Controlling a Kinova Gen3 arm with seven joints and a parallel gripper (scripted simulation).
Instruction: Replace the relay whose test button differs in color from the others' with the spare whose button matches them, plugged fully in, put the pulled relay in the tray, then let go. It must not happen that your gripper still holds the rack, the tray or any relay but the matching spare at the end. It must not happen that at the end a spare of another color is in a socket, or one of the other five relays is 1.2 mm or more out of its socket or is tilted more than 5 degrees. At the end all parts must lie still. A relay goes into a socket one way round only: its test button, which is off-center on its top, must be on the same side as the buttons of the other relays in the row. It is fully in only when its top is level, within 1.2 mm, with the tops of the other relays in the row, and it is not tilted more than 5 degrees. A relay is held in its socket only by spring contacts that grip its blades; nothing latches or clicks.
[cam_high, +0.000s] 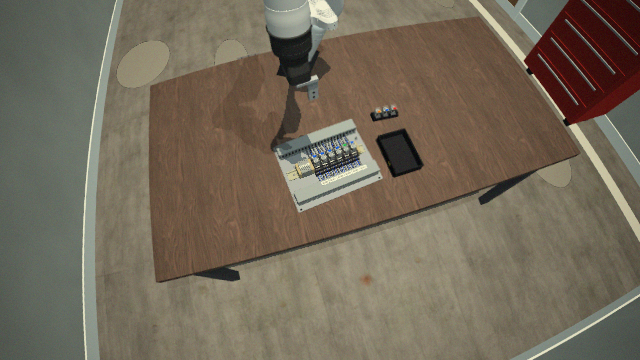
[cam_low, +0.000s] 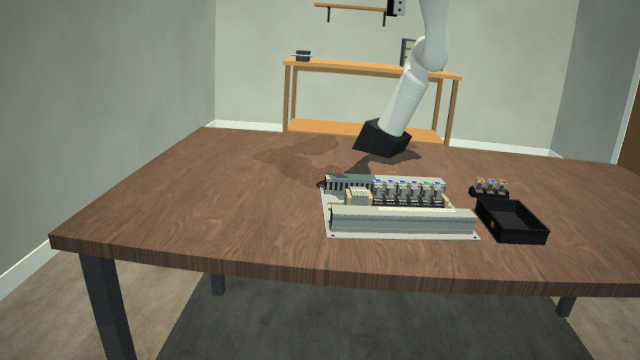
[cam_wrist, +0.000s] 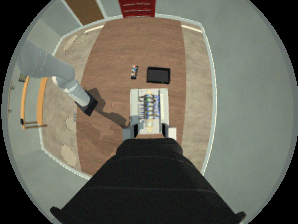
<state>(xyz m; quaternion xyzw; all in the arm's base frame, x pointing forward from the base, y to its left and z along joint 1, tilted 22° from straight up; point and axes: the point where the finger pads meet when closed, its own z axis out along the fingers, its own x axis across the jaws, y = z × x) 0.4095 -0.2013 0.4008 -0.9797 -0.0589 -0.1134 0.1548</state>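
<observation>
A grey panel (cam_high: 327, 165) lies on the wooden table with a row of relays (cam_low: 407, 192). Most have blue test buttons; one, second from the right in the exterior view, has a green button (cam_low: 426, 182), also seen from above (cam_high: 345, 144). A small black holder (cam_low: 490, 186) beside the panel holds three spares with orange, blue and red buttons. An empty black tray (cam_low: 511, 220) sits in front of the holder. My gripper (cam_low: 396, 7) is open and empty, high above the table, far from all parts. In the wrist view its fingers frame the panel (cam_wrist: 150, 106) far below.
The arm's black base (cam_low: 382, 140) stands on the table behind the panel. A grey cable duct (cam_low: 402, 220) runs along the panel's front and beige terminal blocks (cam_low: 358, 196) sit left of the relays. A red tool cabinet (cam_high: 590, 55) and a wooden shelf unit (cam_low: 370, 95) stand off the table.
</observation>
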